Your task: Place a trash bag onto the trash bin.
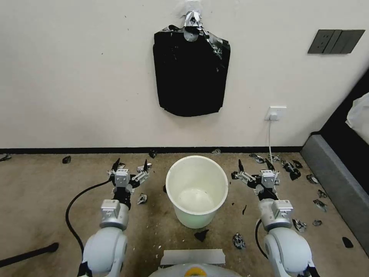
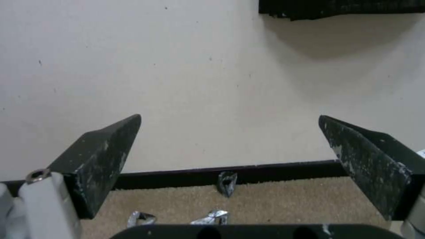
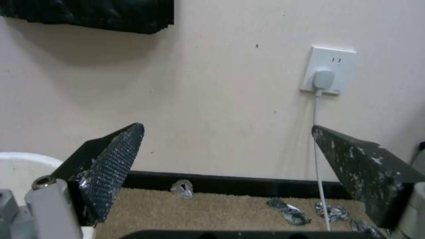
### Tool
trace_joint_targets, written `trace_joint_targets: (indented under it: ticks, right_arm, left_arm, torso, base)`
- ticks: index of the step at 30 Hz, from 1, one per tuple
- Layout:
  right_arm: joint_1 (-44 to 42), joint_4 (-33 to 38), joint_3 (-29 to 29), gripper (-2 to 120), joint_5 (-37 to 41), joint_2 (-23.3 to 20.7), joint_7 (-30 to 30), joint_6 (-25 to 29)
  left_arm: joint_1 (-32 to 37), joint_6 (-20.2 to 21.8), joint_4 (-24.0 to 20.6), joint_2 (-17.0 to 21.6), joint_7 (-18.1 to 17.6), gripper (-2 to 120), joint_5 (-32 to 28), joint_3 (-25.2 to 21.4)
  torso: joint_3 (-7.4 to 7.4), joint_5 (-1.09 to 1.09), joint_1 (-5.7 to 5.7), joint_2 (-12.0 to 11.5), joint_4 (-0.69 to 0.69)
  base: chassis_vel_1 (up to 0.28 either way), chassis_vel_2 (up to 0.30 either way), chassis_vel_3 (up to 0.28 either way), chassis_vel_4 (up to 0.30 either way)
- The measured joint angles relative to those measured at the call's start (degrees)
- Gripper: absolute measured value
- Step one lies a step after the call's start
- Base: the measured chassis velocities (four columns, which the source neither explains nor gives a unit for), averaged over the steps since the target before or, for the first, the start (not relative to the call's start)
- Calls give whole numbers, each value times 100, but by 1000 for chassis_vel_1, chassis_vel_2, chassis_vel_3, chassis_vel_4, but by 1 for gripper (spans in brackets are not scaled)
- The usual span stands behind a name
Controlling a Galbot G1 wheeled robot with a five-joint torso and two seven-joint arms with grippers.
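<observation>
The bin stands on the carpet at lower centre of the head view, upright, its mouth open and bare: no bag is on it yet. No single loose bag is to be seen; the only supply is the flat black stack of bags taped to the wall at upper centre, directly above the bin.

The left gripper hovers beside the bin at centre left, jaws spread wide and holding nothing. The right gripper hovers at centre right in the same condition. Both point toward the wall.

The step in hand appears to be fetching a bag from the stack. Recommended practice:

- Raise one gripper to the lower edge of the stack, which shows at the upper edge of both wrist views.
- Pinch the front sheet alone; thin film is likely to cling, so several may come together.
- Pull downward and steadily, to spare the tape.
- Avoid the power cord near the right gripper.
</observation>
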Motion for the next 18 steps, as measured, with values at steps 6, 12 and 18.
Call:
trace_joint_targets:
  ticks: [6,12,18]
  right_arm:
    - [0,0,0,100,0,0,0,0]
    - [0,0,0,100,0,0,0,0]
    - [0,0,0,100,0,0,0,0]
  left_arm:
    - [0,0,0,0,0,100,0,0]
    - [0,0,0,0,0,100,0,0]
    - [0,0,0,0,0,100,0,0]
  torso:
    - [0,0,0,0,0]
    - [0,0,0,0,0]
    - [0,0,0,0,0]
  base:
    - [0,0,0,0]
    - [0,0,0,0]
    - [0,0,0,0]
